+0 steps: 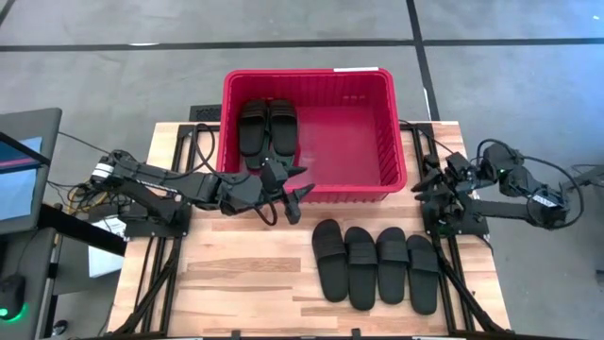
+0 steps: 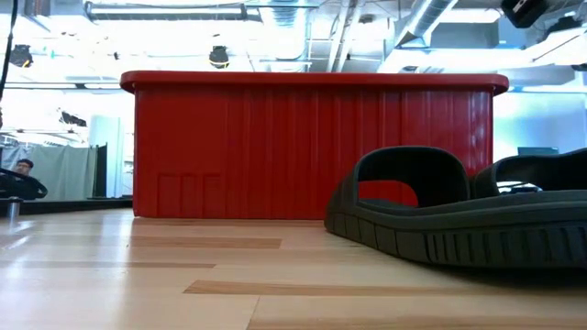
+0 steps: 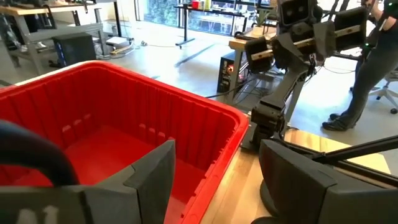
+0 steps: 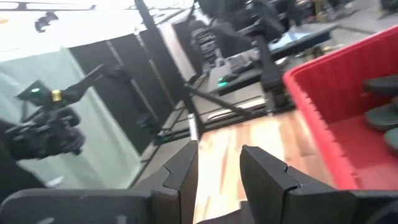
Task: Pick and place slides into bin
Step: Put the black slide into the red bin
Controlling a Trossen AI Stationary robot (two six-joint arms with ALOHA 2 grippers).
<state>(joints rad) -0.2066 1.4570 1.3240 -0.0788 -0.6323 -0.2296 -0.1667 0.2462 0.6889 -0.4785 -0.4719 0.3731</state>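
The red bin (image 1: 377,74) stands at the table's far middle, with two black slides (image 1: 267,127) side by side on top of others at the left end. Several more black slides (image 1: 376,264) lie soles down in a row on the wood, near right of the bin; the low view shows them close up (image 2: 459,215). My left gripper (image 1: 291,186) hovers open over the bin's near wall (image 3: 186,118), with nothing between its fingers (image 3: 214,155). My right gripper (image 1: 420,184) waits at the table's right edge, open and empty (image 4: 219,152), pointing toward the bin (image 4: 336,106).
The right arm's base and cables (image 1: 453,208) stand at the right edge and the left arm's base (image 1: 142,203) at the left edge. Bare wood (image 1: 236,274) lies near left of the row of slides. A person (image 3: 367,62) stands beyond the table.
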